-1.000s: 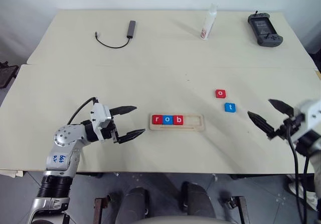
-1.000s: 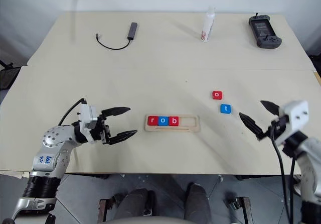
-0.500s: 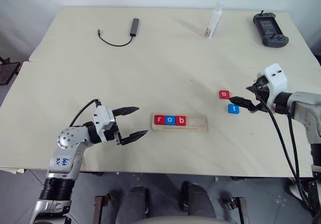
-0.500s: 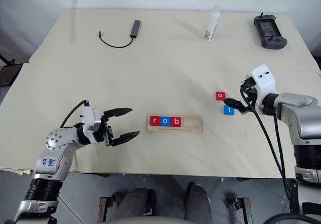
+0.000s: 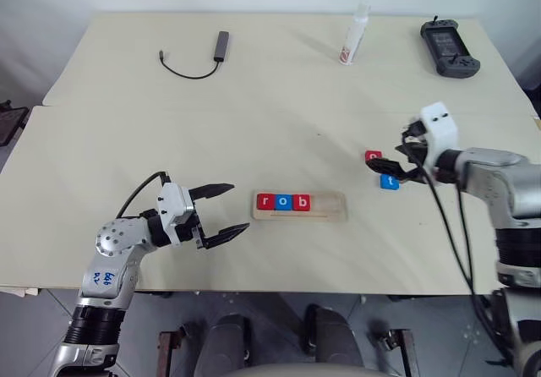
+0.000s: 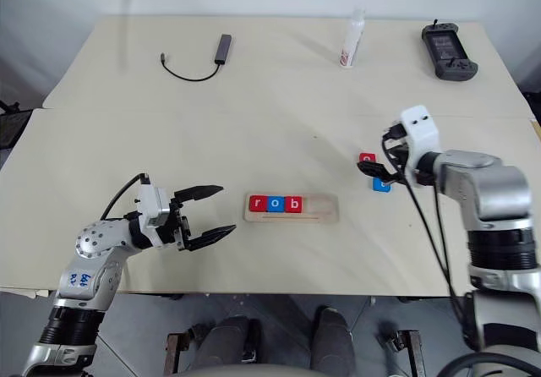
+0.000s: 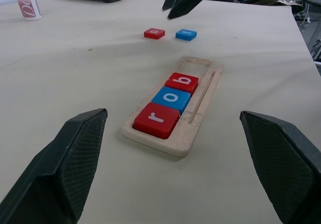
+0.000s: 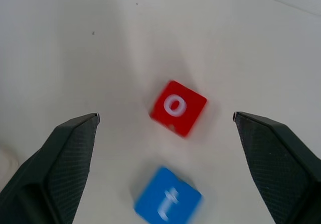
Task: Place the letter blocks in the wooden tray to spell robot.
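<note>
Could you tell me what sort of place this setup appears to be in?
Probably a robotics lab test bench: a plain pale table against a white wall, a black handheld controller, and a dark USB adapter with cable left lying about.

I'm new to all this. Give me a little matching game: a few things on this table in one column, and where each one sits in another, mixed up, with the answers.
Things:
1. red r block
2. blue t block
3. white bottle
4. black cable

Places:
A. far edge of the table, upright, toward the right
B. loose on the table, beside the red o block, under the right gripper
C. far side of the table, toward the left
D. first slot of the wooden tray

Pairs: 1-D, 2-B, 3-A, 4-C
</note>
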